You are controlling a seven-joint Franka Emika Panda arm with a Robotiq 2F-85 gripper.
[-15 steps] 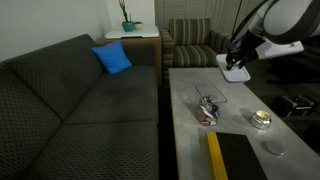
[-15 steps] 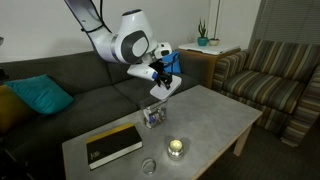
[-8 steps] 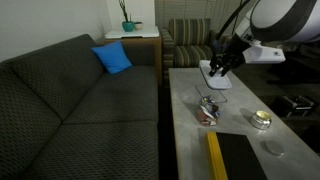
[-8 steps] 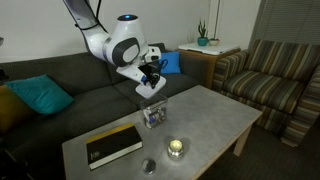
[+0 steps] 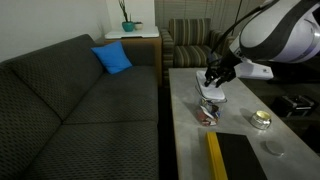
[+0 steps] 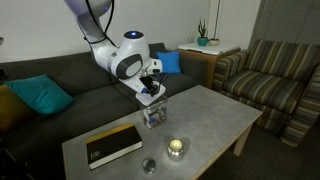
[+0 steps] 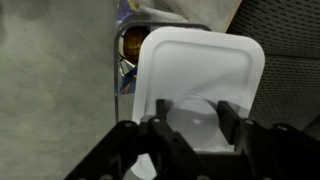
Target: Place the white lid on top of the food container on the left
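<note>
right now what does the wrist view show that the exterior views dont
Only the wrist view: a close look at the gripper clamped on the white lid, with the food container and its dark contents peeking out past the lid's left edge.

Only an exterior view: the robot arm, a blue cushion, a dark book, a small round container and a grey disc.

Both: the lid, the gripper, the food container and the grey table.

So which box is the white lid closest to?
The low clear plastic container with dark reddish contents, just below the flat white plastic lid; the small round yellowish container sits apart.
</note>
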